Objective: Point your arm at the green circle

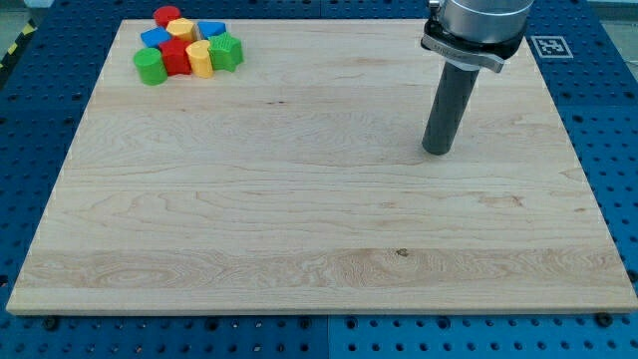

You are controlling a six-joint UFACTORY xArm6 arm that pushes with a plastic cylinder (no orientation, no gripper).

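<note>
A pale wooden board [319, 229] lies on blue pegboard. My tip [436, 152], a bare rod with nothing to open or close, stands well to the view's right of the green round plastic block [150, 66], at the cluster's lower-left edge near the view's top-left corner.

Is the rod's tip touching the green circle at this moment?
Apart. The camera view shows my tip on bare board toward the view's right, with a wide stretch of wood between it and the green circle at the top-left cluster.

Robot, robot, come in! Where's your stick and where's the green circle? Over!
My tip on bare board, view's right, far from all blocks. Green circle at block cluster's left edge, view's top left. Nothing in between. Over.
</note>
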